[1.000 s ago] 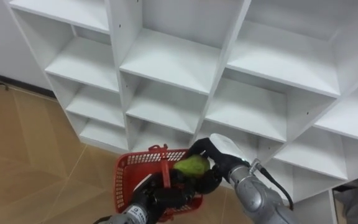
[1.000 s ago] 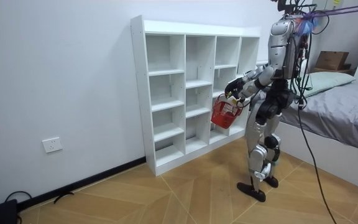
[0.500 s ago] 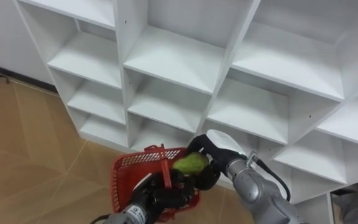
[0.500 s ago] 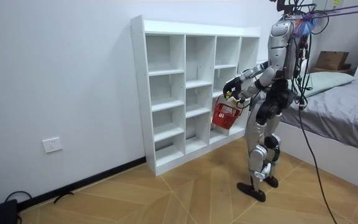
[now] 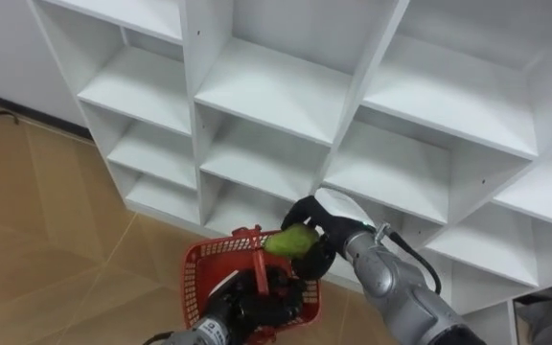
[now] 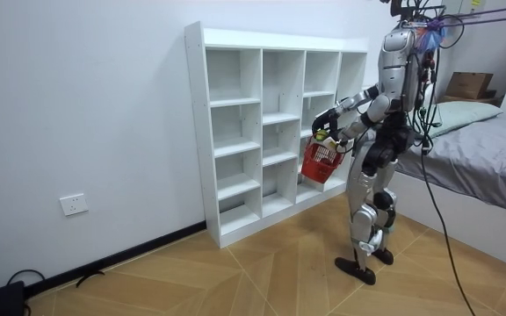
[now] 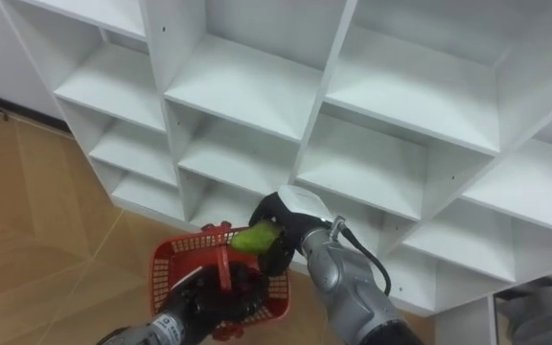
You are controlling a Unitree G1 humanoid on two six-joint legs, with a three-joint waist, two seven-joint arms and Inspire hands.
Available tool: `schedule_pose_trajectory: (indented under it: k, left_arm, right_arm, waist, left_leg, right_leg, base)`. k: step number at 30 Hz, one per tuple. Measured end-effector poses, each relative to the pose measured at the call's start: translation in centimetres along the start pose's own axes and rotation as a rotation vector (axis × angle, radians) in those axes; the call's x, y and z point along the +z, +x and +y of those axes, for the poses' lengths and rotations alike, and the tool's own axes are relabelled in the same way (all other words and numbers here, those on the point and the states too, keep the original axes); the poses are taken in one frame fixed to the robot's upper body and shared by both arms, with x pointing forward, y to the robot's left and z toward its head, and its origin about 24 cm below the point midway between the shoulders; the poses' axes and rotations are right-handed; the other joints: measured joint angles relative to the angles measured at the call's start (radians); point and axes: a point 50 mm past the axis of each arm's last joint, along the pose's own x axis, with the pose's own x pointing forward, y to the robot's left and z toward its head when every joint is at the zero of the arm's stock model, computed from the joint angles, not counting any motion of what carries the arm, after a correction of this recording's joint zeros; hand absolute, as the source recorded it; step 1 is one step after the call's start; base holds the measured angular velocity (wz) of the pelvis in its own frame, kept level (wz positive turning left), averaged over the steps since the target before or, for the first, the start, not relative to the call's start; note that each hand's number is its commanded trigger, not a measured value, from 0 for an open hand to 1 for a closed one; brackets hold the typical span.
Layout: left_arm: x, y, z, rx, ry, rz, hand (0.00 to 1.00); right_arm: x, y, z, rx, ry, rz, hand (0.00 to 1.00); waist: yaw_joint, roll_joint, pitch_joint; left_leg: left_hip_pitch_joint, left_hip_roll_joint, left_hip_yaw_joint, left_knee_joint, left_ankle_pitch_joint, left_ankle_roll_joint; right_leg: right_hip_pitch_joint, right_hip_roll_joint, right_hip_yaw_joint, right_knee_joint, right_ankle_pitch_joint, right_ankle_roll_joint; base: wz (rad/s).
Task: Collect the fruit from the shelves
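My right hand (image 5: 322, 230) is shut on a green fruit (image 5: 289, 241) and holds it just above the right rim of a red plastic basket (image 5: 206, 273). My left hand (image 5: 249, 309) is shut on the basket's red handle (image 5: 259, 271), carrying it in front of the white closet (image 5: 286, 96). In the right eye view the green fruit (image 7: 255, 237) sits in my right hand (image 7: 287, 221) over the basket (image 7: 172, 262), with my left hand (image 7: 211, 297) below. The room view has me standing before the closet (image 6: 271, 123), the basket (image 6: 320, 161) at waist height.
The closet's white compartments (image 5: 420, 91) stand empty around my hands. Wooden floor (image 5: 46, 230) spreads to the left. In the room view a grey bed (image 6: 486, 167) lies behind me, and a wall socket (image 6: 74, 204) sits low on the wall.
My right hand has carried the green fruit a short way over the basket's rim. The basket has shifted a little right and lower in my view; the view itself moved.
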Motion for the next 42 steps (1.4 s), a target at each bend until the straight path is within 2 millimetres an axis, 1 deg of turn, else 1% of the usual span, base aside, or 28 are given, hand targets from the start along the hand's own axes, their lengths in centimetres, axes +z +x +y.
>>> schedule_pose_trajectory:
  k: [3,9,10,11,12,13,14,15,21,27,33,40,42]
  left_arm:
    - [-0.1,0.0,0.0,-0.007,-0.002,0.008,1.0]
    - [-0.2,0.0,-0.1,-0.015,-0.003,0.013,1.0]
    - [-0.2,-0.1,-0.1,-0.015,-0.004,0.014,1.0]
    - [-0.3,-0.1,-0.1,-0.015,-0.005,0.016,1.0]
    - [-0.4,-0.1,-0.1,-0.015,-0.006,0.017,1.0]
    - [-0.5,-0.1,-0.1,-0.015,-0.007,0.019,1.0]
    - [-0.6,-0.2,-0.1,-0.015,-0.009,0.021,1.0]
    - [-0.6,-0.2,-0.1,-0.014,-0.01,0.022,1.0]
    - [-0.7,-0.2,-0.1,-0.013,-0.015,0.022,1.0]
    - [-1.0,-0.2,-0.2,-0.014,-0.026,0.043,1.0]
    - [-1.4,-0.2,-0.2,-0.012,-0.033,0.063,1.0]
    - [-1.4,-0.2,-0.2,-0.012,-0.034,0.062,1.0]
    - [-1.4,-0.2,-0.2,-0.012,-0.034,0.062,1.0]
  right_arm:
    - [0.0,0.0,0.0,-0.001,-0.001,0.0,1.0]
    - [0.1,0.1,-0.2,-0.007,-0.007,-0.004,1.0]
    - [0.2,0.1,-0.3,-0.01,-0.011,-0.006,0.96]
    - [0.2,0.1,-0.3,-0.013,-0.013,-0.007,0.8]
    - [0.3,0.2,-0.4,-0.014,-0.014,-0.008,0.56]
    - [0.4,0.2,-0.5,-0.019,-0.016,-0.011,0.15]
    - [0.4,0.2,-0.6,-0.026,-0.016,-0.014,0.06]
    - [0.4,0.2,-0.6,-0.03,-0.015,-0.016,0.0]
    - [0.4,0.2,-0.7,-0.036,-0.015,-0.017,0.0]
    - [0.3,0.2,-0.6,-0.035,-0.015,-0.011,0.0]
    - [0.3,0.2,-0.6,-0.035,-0.015,-0.01,0.0]
    - [0.3,0.2,-0.6,-0.035,-0.003,-0.01,0.0]
    - [0.3,0.2,-0.6,-0.035,-0.003,-0.01,0.0]
  waist:
    - [0.0,0.003,0.0021]
    - [0.0,0.005,0.0016]
    - [0.0,0.005,0.0015]
    - [0.0,0.005,0.0014]
    - [0.0,0.005,0.0014]
    - [-0.001,0.005,0.0014]
    - [-0.001,0.005,0.001]
    - [-0.001,0.005,0.001]
    - [0.0,0.007,-0.0002]
    - [-0.001,0.014,-0.0055]
    - [0.0,0.012,-0.0067]
    - [0.0,0.002,-0.0124]
    - [0.0,0.0,-0.0121]
  left_leg:
    - [-0.002,0.0,-0.003,0.004,-0.001,0.0]
    - [-0.003,0.0,-0.004,0.006,-0.001,0.0]
    - [-0.003,0.001,-0.005,0.007,-0.001,0.0]
    - [-0.004,0.001,-0.006,0.009,-0.001,0.0]
    - [-0.005,0.001,-0.007,0.009,-0.001,0.0]
    - [-0.007,0.0,-0.008,0.013,-0.001,0.0]
    - [-0.009,0.0,-0.011,0.016,-0.001,0.0]
    - [-0.01,0.0,-0.009,0.018,-0.001,0.0]
    - [-0.015,0.001,-0.009,0.031,-0.001,0.0]
    - [-0.015,0.001,-0.009,0.035,-0.001,0.0]
    - [-0.016,0.001,-0.008,0.035,-0.001,0.001]
    - [-0.015,0.001,-0.008,0.035,-0.001,0.001]
    - [-0.015,0.0,-0.008,0.036,-0.001,0.001]
  right_leg:
    - [0.0,0.0,0.0,0.0,0.0,0.0]
    - [-0.003,0.0,-0.004,0.007,0.0,0.0]
    - [-0.005,-0.001,-0.006,0.012,0.0,0.0]
    - [-0.005,-0.001,-0.007,0.013,0.0,0.0]
    - [-0.005,-0.001,-0.008,0.013,0.0,0.0]
    - [-0.005,-0.001,-0.01,0.013,0.0,0.0]
    - [-0.005,-0.002,-0.013,0.013,0.0,0.0]
    - [-0.005,-0.001,-0.013,0.013,0.0,0.0]
    - [-0.004,-0.001,-0.012,0.015,0.0,-0.001]
    - [-0.003,-0.001,-0.012,0.016,0.001,-0.002]
    - [-0.003,-0.001,-0.008,0.014,0.001,-0.002]
    - [-0.003,-0.002,-0.007,0.014,0.001,-0.001]
    - [-0.002,-0.002,-0.007,0.014,0.001,-0.001]
  base:
    - [0.0]
    - [0.0]
    - [0.0]
    - [0.0]
    - [0.04]
    - [0.06]
    - [0.07]
    - [0.05]
    - [0.0]
    - [0.0]
    - [0.0]
    - [0.0]
    - [0.0]
